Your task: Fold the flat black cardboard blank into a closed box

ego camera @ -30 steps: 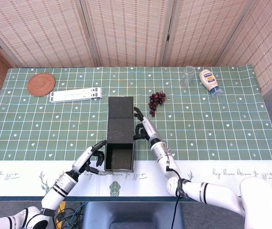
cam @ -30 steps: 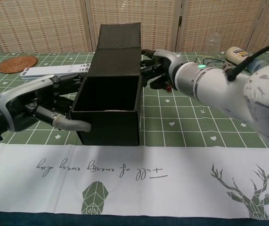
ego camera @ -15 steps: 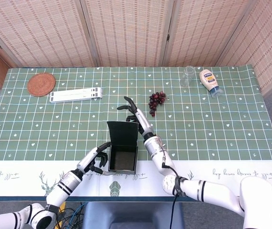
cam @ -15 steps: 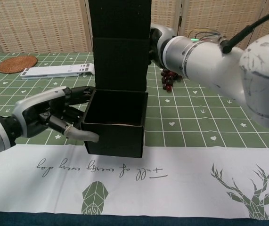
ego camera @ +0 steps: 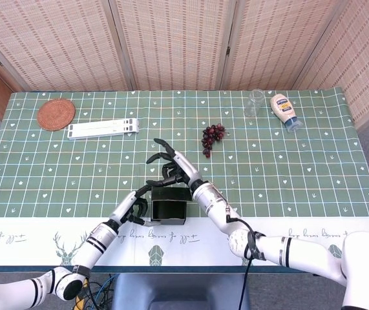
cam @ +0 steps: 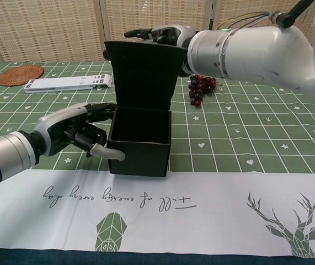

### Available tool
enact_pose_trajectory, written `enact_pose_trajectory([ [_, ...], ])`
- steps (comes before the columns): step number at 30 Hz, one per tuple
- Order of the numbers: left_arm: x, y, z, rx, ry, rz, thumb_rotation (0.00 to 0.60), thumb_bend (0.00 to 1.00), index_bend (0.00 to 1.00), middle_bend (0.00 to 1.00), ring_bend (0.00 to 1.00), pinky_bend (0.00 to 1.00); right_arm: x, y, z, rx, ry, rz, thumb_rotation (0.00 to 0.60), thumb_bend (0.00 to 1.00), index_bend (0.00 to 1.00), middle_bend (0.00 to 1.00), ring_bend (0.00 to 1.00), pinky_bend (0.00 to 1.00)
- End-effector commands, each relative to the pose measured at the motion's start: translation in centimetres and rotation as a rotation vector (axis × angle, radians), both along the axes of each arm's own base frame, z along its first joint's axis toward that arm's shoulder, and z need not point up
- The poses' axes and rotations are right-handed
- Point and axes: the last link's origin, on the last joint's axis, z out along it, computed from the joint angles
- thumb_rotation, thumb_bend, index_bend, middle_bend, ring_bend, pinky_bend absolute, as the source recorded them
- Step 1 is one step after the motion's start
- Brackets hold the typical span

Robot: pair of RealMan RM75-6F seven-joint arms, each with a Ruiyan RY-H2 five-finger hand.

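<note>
The black cardboard box (cam: 140,144) stands near the table's front edge with its opening facing up. Its tall lid flap (cam: 145,74) rises from the back wall and leans forward over the opening. My left hand (cam: 79,131) grips the box's left wall, thumb against the front left corner. My right hand (cam: 163,35) is at the flap's top edge with fingers spread, touching it from behind and above. From the head view the box (ego camera: 169,208) looks small and squat, with the left hand (ego camera: 132,207) beside it and the right hand (ego camera: 171,166) above it.
A bunch of dark grapes (ego camera: 212,135) lies behind and right of the box. A clear glass (ego camera: 255,102) and a mayonnaise bottle (ego camera: 284,111) stand at the far right. A white folding stand (ego camera: 103,128) and a woven coaster (ego camera: 56,113) sit far left.
The lid flap, lying back a second ago, was swung upright and now tips forward over the opening. My right hand rose with it to its top edge. The left hand stayed on the box's left side.
</note>
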Motion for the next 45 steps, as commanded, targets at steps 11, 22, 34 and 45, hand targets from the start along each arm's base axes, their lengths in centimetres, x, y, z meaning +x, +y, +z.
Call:
enact_pose_trajectory([
  [11,-0.9,1.4,-0.9,0.073,0.034,0.116,0.600,0.11,0.32,0.34,0.69,0.73,0.5,-0.6,1.4,-0.097,0.278,0.205,0.600,0.00,0.00,0.43,0.80,1.00],
  [22,-1.6,1.9,-1.2,0.158,0.070,0.176,0.600,0.11,0.32,0.34,0.69,0.73,0.9,-0.1,1.3,-0.145,0.440,0.356,0.600,0.00,0.00,0.46,0.80,1.00],
  [34,-1.9,1.5,-1.4,0.233,0.146,0.199,0.600,0.11,0.31,0.34,0.70,0.74,1.0,-0.1,0.9,-0.374,0.759,0.615,0.600,0.00,0.18,0.43,0.80,1.00],
  [45,-1.7,1.4,-1.4,0.185,0.180,0.236,0.600,0.11,0.15,0.26,0.69,0.75,0.8,0.9,-0.3,-0.443,0.875,0.734,0.600,0.00,0.19,0.40,0.80,1.00],
])
